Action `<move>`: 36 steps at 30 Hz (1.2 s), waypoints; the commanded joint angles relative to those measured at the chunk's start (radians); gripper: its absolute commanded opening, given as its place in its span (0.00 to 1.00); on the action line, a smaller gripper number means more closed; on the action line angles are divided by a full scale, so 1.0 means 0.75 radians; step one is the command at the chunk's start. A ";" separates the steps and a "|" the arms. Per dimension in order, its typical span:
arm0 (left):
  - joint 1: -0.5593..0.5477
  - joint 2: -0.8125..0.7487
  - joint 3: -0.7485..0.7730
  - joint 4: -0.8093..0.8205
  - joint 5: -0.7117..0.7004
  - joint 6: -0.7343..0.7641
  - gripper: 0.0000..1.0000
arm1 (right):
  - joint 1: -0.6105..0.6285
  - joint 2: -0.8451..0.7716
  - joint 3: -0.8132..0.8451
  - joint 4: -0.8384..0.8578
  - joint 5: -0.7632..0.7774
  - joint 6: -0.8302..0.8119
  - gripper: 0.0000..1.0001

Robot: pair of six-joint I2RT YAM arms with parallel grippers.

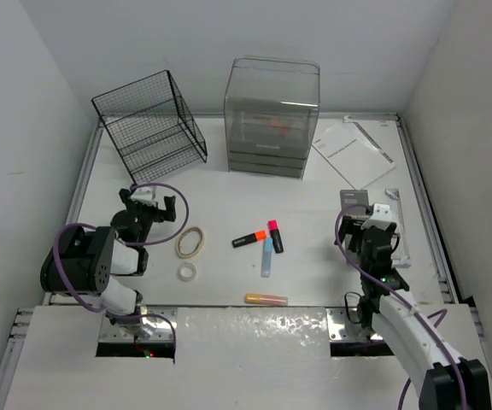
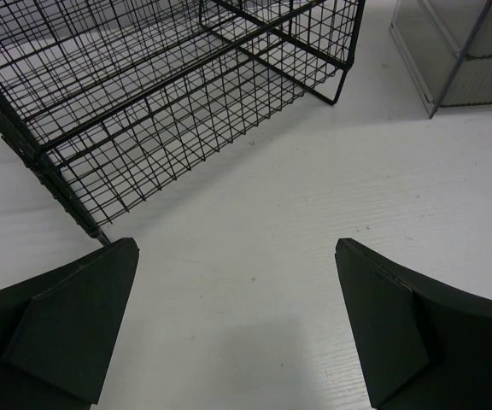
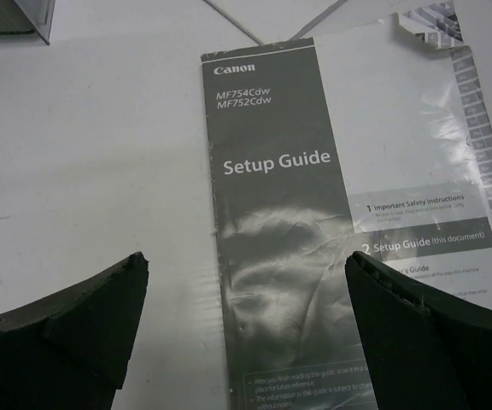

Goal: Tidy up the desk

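Observation:
The white desk (image 1: pixel 254 192) carries loose stationery. Two tape rolls, a tan one (image 1: pixel 191 242) and a small clear one (image 1: pixel 186 272), lie right of my left gripper (image 1: pixel 152 205). That gripper (image 2: pixel 237 299) is open over bare desk (image 2: pixel 254 213), facing the black wire basket (image 2: pixel 161 94). Several highlighters lie mid-desk: orange-black (image 1: pixel 248 240), pink-black (image 1: pixel 275 237), pale blue (image 1: pixel 266 256) and orange-yellow (image 1: pixel 266 299). My right gripper (image 1: pixel 364 207) is open, hovering above a grey Canon Setup Guide booklet (image 3: pixel 280 213); nothing sits between its fingers (image 3: pixel 408 325).
The wire basket (image 1: pixel 148 124) stands at the back left. A clear plastic drawer unit (image 1: pixel 270 115) stands at the back middle. White printed sheets (image 1: pixel 353 147) lie at the back right. The desk's raised rim (image 1: pixel 421 196) runs along the right side.

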 commanded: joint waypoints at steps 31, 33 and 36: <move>-0.076 -0.520 0.325 -1.276 0.274 0.450 1.00 | 0.821 1.256 1.104 0.370 0.425 -1.407 0.47; -0.074 -0.476 0.343 -1.275 0.280 0.430 1.00 | 0.823 1.411 1.157 0.441 0.470 -1.493 0.52; -0.068 -0.431 0.294 -1.183 0.309 0.401 1.00 | 0.821 1.570 1.292 0.434 0.470 -1.580 0.57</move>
